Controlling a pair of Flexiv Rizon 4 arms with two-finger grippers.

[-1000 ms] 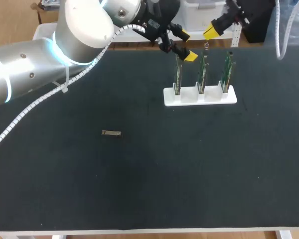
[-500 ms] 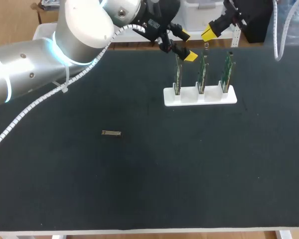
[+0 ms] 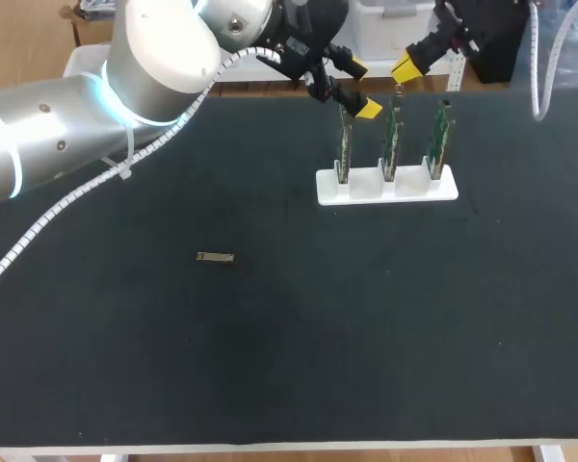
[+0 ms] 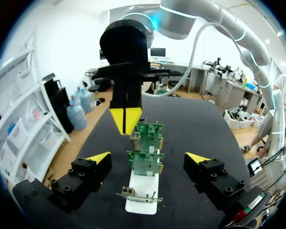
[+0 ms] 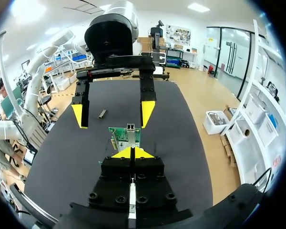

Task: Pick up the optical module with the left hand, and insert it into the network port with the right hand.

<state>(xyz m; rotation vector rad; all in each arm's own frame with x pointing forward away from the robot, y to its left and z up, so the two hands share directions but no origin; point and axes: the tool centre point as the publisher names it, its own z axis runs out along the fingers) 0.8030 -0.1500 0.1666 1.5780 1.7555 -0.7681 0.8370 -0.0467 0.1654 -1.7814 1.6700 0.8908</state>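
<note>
Since the module lies flat on the table, untouched and well apart from the left gripper, that gripper, its fingers spread, should draw clear of what is ahead and come down astride the module's long sides. Directly ahead of it stand the boards in a white rack, likely to snag. Just beyond them hangs the right gripper, tips pressed together.

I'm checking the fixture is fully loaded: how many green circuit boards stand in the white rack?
3. All stand upright in the white rack: the left board, the middle board and the right board, one per slot. None seems hidden in the head view.
</note>
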